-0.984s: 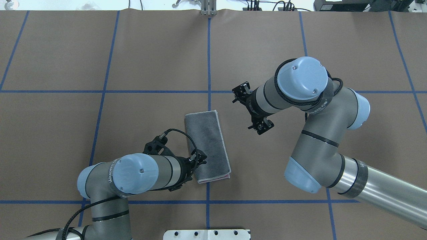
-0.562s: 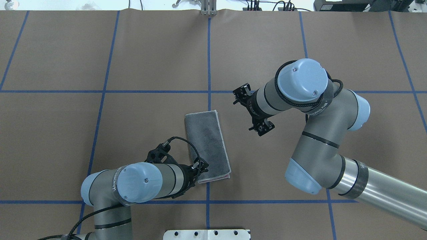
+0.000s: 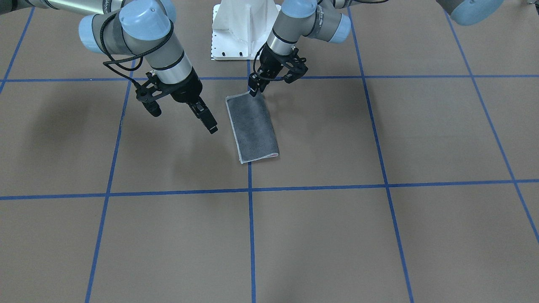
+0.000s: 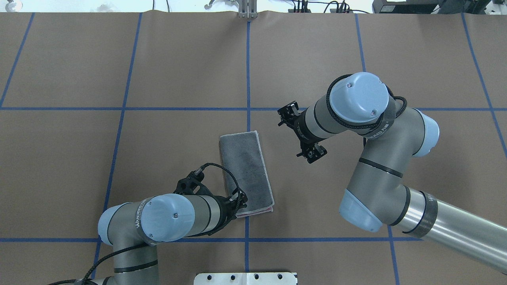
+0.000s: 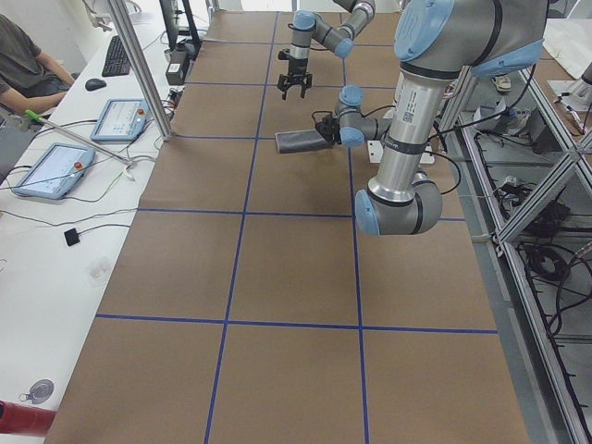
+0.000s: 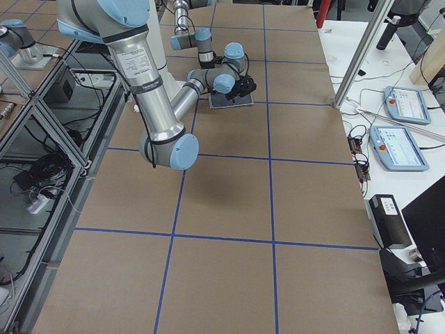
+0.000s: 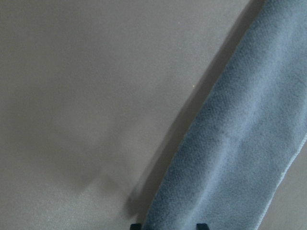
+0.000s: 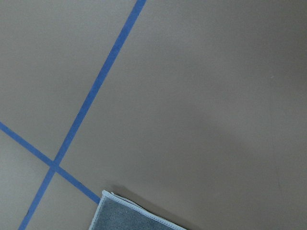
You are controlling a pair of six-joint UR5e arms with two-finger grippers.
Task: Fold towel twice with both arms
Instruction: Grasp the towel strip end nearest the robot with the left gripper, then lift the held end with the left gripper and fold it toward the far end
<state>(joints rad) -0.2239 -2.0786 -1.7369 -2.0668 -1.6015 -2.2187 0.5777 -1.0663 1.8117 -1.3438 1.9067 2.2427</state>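
The towel (image 4: 247,172) lies flat near the table's middle as a long strip, dark grey face up, with a pink sliver at its near end. It also shows in the front view as the towel (image 3: 252,126). My left gripper (image 4: 240,198) is low at the strip's near-left corner; the same gripper (image 3: 254,90) touches that corner. In the left wrist view its fingertips (image 7: 135,225) stand apart, open, with towel (image 7: 240,143) between them. My right gripper (image 3: 210,124) hovers beside the towel's right edge, apart from it, and looks open. The right wrist view shows only a towel corner (image 8: 134,218).
The white pedestal base (image 3: 240,29) stands at the robot's edge of the brown table cover. Blue tape lines (image 4: 248,71) mark a grid. In the left side view a side bench holds tablets (image 5: 120,118), and a person (image 5: 23,65) sits there.
My left gripper has barely moved, staying at the strip's near-left corner. The right arm has shifted only slightly. The towel has not moved.
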